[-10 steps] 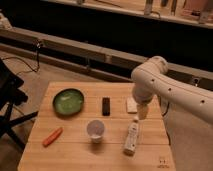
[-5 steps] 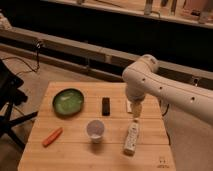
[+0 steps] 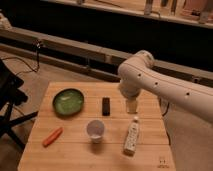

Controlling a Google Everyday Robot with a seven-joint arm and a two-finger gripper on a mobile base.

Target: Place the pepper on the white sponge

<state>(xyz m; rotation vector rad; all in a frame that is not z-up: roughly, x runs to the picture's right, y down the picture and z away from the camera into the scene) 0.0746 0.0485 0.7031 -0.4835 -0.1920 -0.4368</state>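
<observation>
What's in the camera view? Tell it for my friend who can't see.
A white robot arm reaches from the right over a wooden table, its gripper raised near the far right side, beside a black block. The orange pepper lies near the front left corner, far from the gripper. A green plate, white cup and white bottle sit there.

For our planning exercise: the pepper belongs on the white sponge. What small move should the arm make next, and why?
Probably carry the gripper toward the pepper: it lies ungrasped at the table's left in view, while the gripper hangs at the right.
</observation>
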